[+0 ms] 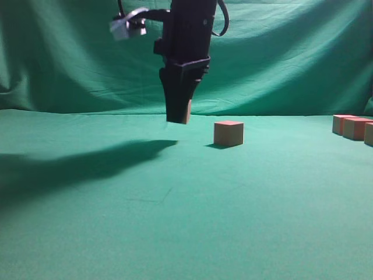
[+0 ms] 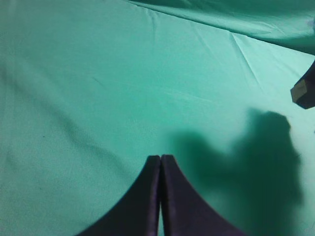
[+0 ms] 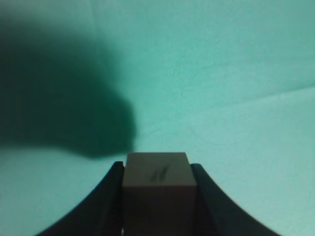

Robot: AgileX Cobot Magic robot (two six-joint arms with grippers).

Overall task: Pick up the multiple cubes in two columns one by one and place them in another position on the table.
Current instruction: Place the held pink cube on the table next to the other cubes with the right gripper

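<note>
**Cube held above the worktop**

Your right gripper (image 1: 178, 118) hangs over the green worktop (image 1: 175, 221), jaws pinching one cube (image 3: 157, 189) between them, clear of the cloth. A second cube (image 1: 228, 133) sits on the worktop just to its right. More cubes (image 1: 352, 127) line the far right edge. Your left gripper (image 2: 160, 160) has its jaws pressed together, empty, above bare cloth.

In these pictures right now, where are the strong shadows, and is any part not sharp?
Exterior view: the arm's long dark shadow lies on the table at left. Left wrist view: a blotchy shadow right of the shut left gripper. Right wrist view: a big soft shadow upper left; the held cube between the right gripper fingers looks blurred.
</note>
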